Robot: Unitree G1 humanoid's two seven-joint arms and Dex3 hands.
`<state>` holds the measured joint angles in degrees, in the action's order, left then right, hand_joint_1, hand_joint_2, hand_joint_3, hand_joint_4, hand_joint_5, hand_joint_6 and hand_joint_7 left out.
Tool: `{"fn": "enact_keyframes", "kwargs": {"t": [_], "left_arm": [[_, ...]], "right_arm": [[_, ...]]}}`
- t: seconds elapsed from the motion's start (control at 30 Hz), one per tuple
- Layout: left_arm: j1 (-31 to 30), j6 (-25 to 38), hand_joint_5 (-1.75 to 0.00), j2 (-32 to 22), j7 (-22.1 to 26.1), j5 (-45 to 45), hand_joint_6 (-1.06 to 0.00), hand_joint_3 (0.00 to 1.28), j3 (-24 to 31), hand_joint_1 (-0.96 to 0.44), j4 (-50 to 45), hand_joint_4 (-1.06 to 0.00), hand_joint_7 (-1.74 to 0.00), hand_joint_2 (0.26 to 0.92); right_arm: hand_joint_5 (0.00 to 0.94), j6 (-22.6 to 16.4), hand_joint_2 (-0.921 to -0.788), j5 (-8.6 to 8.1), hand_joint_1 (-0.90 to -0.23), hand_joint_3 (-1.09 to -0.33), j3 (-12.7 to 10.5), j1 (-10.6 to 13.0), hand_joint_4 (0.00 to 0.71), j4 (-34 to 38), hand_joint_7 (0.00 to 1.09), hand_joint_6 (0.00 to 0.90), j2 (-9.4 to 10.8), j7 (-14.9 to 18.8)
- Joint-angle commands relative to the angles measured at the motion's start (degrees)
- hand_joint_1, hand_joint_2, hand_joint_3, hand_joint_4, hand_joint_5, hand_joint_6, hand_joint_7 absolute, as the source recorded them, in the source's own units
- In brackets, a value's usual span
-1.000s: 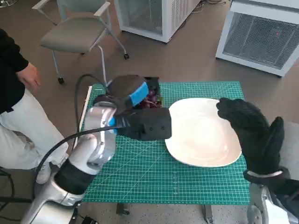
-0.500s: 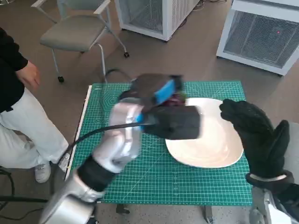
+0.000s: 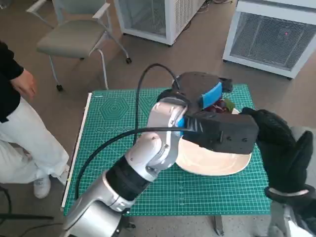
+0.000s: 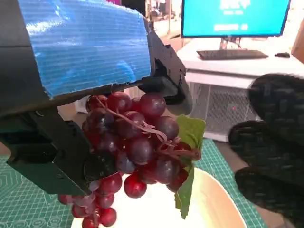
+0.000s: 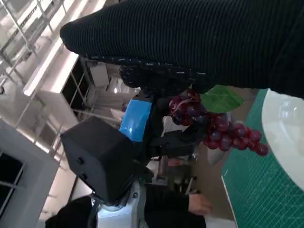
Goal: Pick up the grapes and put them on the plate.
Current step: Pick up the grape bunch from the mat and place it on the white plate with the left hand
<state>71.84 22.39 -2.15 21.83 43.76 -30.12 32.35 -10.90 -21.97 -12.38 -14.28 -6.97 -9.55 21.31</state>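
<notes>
My left hand (image 3: 200, 89) grips a bunch of dark red grapes (image 4: 135, 149) with a green leaf, hanging clear above the white plate (image 3: 217, 165). The grapes (image 3: 217, 105) show in the head view just under the blue-taped hand, over the plate's far edge. In the right wrist view the grapes (image 5: 216, 124) dangle from the left hand (image 5: 142, 107) beside the plate (image 5: 287, 137). My right hand (image 3: 281, 148) in its black glove hovers at the plate's right side, fingers spread, holding nothing.
A green cutting mat (image 3: 118, 128) covers the table. A person in white trousers (image 3: 19, 138) stands at the left. A grey chair (image 3: 74, 37) and white cabinets (image 3: 276, 34) stand behind the table.
My left arm has swung right, carrying the grapes from the mat's far middle to over the plate. The right hand has stayed by the plate's right side.
</notes>
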Motion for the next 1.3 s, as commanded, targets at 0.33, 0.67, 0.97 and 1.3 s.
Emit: {"fn": "enact_keyframes", "kwargs": {"t": [0.33, 0.67, 0.97, 1.3], "left_arm": [[4.08, -3.79, -1.66, 3.28, -2.06, -0.8, -0.49, 0.79, -1.16, 0.38, 5.95, -0.41, -0.33, 0.668], [3.98, -4.76, -1.68, 3.69, -3.05, -1.05, -0.42, 0.8, -1.62, 0.38, 7.98, -0.4, -0.27, 0.671], [4.92, -6.44, -1.61, 3.89, 0.63, -4.42, -0.44, 0.87, -0.34, 0.4, 11.53, -0.5, -0.22, 0.581], [6.67, -8.45, -1.49, 3.48, 4.25, -6.83, -0.4, 0.73, -0.66, 0.39, 15.01, -0.57, -0.09, 0.617]], "right_arm": [[0.7, 1.18, -0.921, 1.44, -0.425, -0.638, 0.13, 2.54, 0.403, -2.17, 0.99, 0.168, -0.15, -2.75], [0.7, 0.73, -0.921, 1.47, -0.425, -0.638, 0.44, 2.43, 0.403, -1.78, 0.99, 0.168, 0.05, -2.96], [0.699, 0.17, -0.921, 1.13, -0.425, -0.637, 0.39, 2.49, 0.404, -1.28, 0.98, 0.17, 0.07, -2.48], [0.701, -0.07, -0.921, 0.98, -0.425, -0.638, 0.41, 2.52, 0.403, -1.12, 0.99, 0.169, 0.09, -2.39]]}}
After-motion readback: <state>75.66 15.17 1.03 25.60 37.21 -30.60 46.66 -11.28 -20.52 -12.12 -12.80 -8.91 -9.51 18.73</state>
